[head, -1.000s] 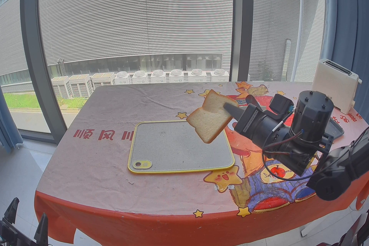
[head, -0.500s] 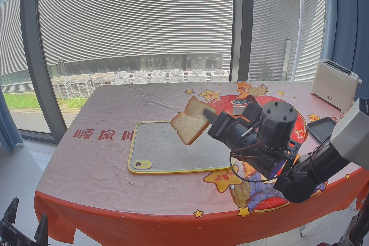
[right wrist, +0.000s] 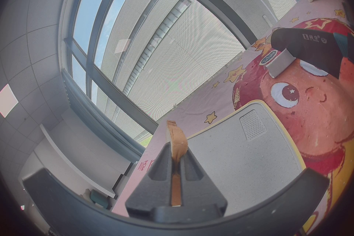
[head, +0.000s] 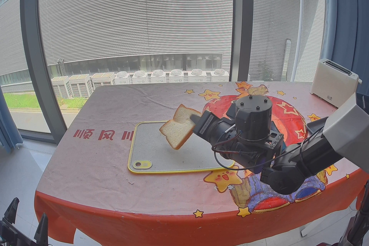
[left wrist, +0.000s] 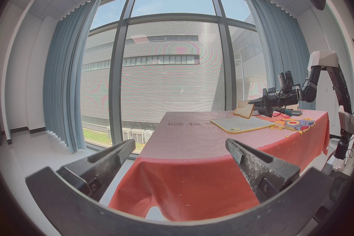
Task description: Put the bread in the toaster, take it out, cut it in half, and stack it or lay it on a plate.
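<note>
Bread (head: 177, 126), pinched at one edge by the closed right gripper (head: 193, 120) above the cutting board (head: 165, 150) near its 12 o'clock edge, should be tilted flat and lowered to board centre before release.

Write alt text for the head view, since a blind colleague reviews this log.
The right gripper, shut on a slice of bread, holds it tilted above the far edge of a grey cutting board on a cartoon-print tablecloth. A white toaster stands at the far right corner.
</note>
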